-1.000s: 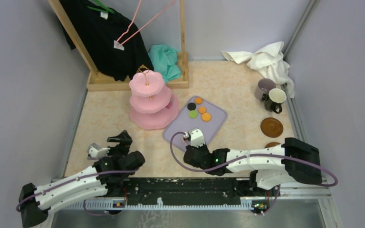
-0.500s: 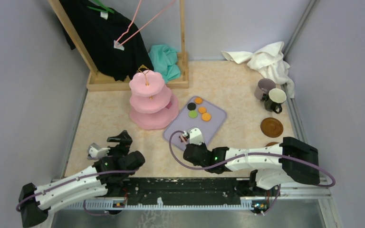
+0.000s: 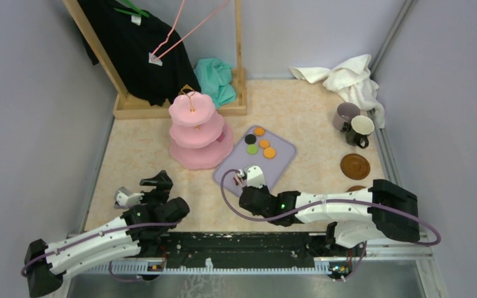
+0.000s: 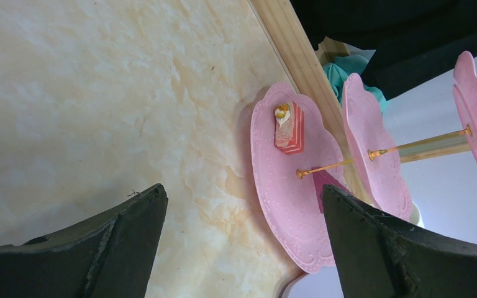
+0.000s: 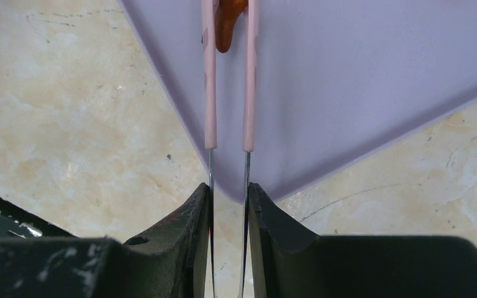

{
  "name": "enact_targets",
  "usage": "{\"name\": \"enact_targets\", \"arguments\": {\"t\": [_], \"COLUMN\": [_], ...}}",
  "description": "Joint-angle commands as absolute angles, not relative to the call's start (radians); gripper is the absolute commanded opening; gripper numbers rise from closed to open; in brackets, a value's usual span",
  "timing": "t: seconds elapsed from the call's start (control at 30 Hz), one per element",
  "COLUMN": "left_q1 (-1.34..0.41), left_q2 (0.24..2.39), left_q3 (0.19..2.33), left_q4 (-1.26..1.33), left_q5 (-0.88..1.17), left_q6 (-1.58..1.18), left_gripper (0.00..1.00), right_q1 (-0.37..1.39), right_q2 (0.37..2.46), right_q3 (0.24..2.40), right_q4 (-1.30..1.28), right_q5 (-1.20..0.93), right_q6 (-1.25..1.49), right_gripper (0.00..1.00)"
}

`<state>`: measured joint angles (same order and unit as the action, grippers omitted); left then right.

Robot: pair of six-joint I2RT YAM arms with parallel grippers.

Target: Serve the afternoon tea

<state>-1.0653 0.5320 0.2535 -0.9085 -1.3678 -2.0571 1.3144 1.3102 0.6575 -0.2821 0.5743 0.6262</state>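
Brown sweet (image 5: 226, 28), maybe star, on tray (image 5: 360, 62) between tongs (image 5: 209, 93) nipped in right jaws; left jaws agape.

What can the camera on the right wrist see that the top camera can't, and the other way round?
Only the right wrist camera shows, up close, the thin pink tongs gripped in the right claw, with a brown sweet between their arms. Only the top camera shows the pink stand, the cream mug, the mauve mug and the round sweets. Both show the lilac tray, the right claw and the table.
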Motion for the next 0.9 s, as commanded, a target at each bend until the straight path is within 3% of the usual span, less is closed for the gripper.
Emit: {"name": "enact_targets", "arguments": {"t": [0.0, 0.6, 0.73, 0.87], "left_q1": [-1.071, -1.071, -1.071, -1.071], "left_q2": [0.523, 0.517, 0.525, 0.531], "left_q3": [0.236, 0.232, 0.23, 0.229], "left_q4": [-1.009, -1.014, -1.005, -1.0], "left_q5": [-1.402, -1.4, -1.395, -1.391], "left_q6": [-2.174, -2.178, -2.179, -2.18], "left_gripper": [0.99, 0.99, 0.99, 0.99], "right_q1": [1.316, 1.316, 1.316, 1.318], "right_q2": [1.258, 1.245, 1.243, 1.237], "right_q3": [0.722, 0.747, 0.73, 0.702], "right_q4": [-0.26, -0.283, -0.315, -0.316], "right_q5": [0.586, 0.581, 0.547, 0.515], "right_q6": [0.61, 0.599, 0.613, 0.63], "right_gripper": [0.0, 0.0, 0.11, 0.15]}}
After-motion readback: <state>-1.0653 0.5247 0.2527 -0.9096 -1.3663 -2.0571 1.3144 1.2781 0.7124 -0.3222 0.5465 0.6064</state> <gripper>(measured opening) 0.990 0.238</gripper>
